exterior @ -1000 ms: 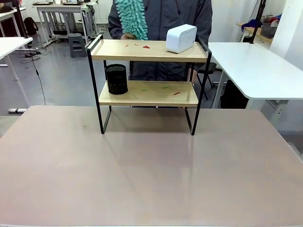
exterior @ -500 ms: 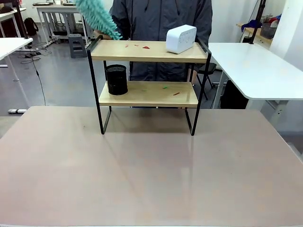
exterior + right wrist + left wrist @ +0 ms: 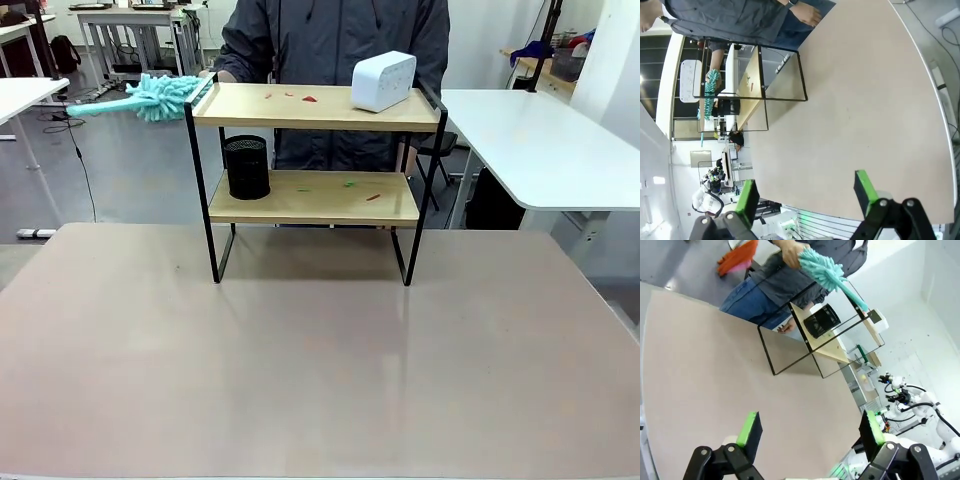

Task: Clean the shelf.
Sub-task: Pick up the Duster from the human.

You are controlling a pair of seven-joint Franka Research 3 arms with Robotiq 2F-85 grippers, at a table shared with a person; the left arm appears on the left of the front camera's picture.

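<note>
The shelf (image 3: 315,106) stands at the far middle of the tan table, two wooden boards in a black frame. Small red and green scraps lie on both boards. A white box (image 3: 383,81) sits at the right of the top board, and a black mesh cup (image 3: 246,167) at the left of the lower one. A person behind the shelf holds a teal duster (image 3: 150,98) out level past its left end. My left gripper (image 3: 810,430) is open over bare table, far from the shelf (image 3: 815,335) and duster (image 3: 827,272). My right gripper (image 3: 806,195) is open too, well short of the shelf (image 3: 752,87).
The tan table (image 3: 320,360) spreads wide in front of the shelf. A white table (image 3: 540,140) stands to the right behind it and another (image 3: 25,95) at the far left. The person's torso is close behind the shelf.
The person has swung the duster from upright above the top board down and to the left, so it now lies level beside the shelf's left end. Both grippers stay open.
</note>
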